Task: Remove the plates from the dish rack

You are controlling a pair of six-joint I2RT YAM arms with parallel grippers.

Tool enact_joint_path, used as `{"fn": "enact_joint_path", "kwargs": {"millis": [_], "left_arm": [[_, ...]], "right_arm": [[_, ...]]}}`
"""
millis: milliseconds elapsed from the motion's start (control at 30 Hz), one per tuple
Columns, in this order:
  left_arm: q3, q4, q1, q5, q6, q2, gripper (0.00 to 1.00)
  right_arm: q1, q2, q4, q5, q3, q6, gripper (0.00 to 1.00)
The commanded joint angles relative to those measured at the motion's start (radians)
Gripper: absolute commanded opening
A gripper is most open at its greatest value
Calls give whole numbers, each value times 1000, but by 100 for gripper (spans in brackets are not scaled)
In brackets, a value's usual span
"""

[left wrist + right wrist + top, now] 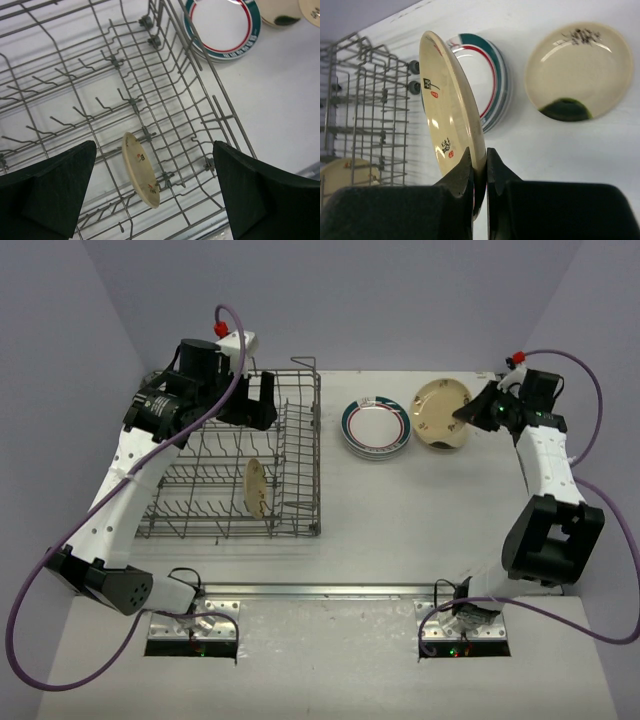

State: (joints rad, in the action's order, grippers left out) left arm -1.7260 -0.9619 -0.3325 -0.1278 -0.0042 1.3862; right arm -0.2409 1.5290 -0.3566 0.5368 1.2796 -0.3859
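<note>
The right gripper (480, 167), jaws pinching the rim of a small round tan plate (451, 107), holds it tilted face-up near the green-and-red-banded white plates (376, 426) on the far tabletop (400, 520), while the left gripper (156, 192), jaws spread, hovers to straddle the upright tan plate (141, 170) near-right in the grey wire dish rack (318, 450).
</note>
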Motion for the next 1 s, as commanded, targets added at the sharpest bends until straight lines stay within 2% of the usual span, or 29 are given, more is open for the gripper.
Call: {"fn": "enact_joint_path", "kwargs": {"millis": [0,167,333,533,600,633,667,767,833,967], "left_arm": [[3,107,1,204,-80,-48,100],[9,81,1,244,-72,-25,100],[30,68,3,260,-62,-24,100],[54,58,2,274,-53,-14,100],[55,56,2,280,-53,-9,100],[55,55,3,281,-51,-8,100],[54,54,3,283,-50,-6,100],[47,45,3,293,-49,2,100],[41,38,3,300,-50,2,100],[52,12,3,329,-75,12,98]], "right_arm": [[-95,133,83,19,4,-231,0],[-113,279,147,-52,55,-308,0],[-116,403,160,-88,128,-314,0],[-122,486,184,-95,168,-304,0],[-122,514,181,-85,182,-300,4],[-123,525,180,-75,191,-298,8],[-123,542,170,-59,205,-291,17],[-123,540,140,-57,216,-268,57],[-121,505,117,-104,204,-234,77],[-118,404,112,-272,136,-136,97]]}}
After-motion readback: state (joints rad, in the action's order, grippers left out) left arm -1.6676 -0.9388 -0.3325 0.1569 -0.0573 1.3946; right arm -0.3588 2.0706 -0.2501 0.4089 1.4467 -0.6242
